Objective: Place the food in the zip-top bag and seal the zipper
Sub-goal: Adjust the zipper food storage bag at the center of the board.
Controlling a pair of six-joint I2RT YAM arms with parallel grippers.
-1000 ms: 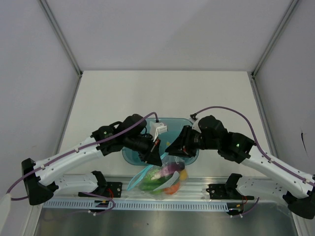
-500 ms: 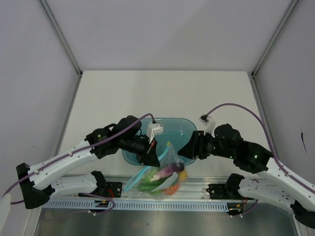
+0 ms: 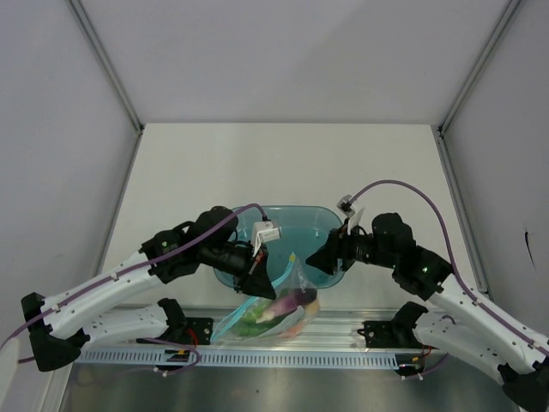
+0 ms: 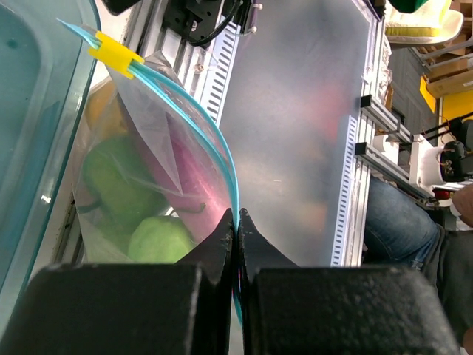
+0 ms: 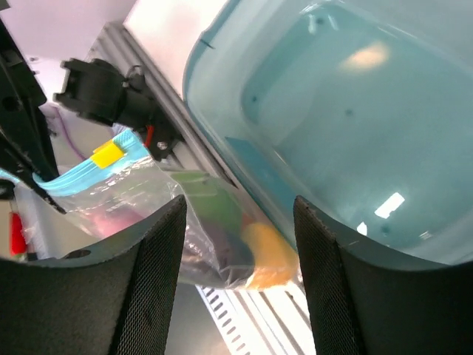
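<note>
The blue tub (image 3: 302,225) sits on the tabletop (image 3: 257,163), and the clear zip-top bag (image 3: 270,311) lies just beside the tub's near wall, toward the arm bases. The left tool (image 4: 236,224) is pinched tight on the bag's teal zipper (image 4: 214,140) – its 2 fingers meet on the strip. The yellow slider (image 4: 116,55) sits at the strip's far end, close to the tub's rim. Inside the bag are a purple eggplant (image 4: 194,177), a pale green fruit (image 4: 159,240) and an orange fruit (image 5: 267,255). The right tool (image 5: 238,207) hangs over the tub's near rim – fingers spread, gripping nothing, apart from the bag.
</note>
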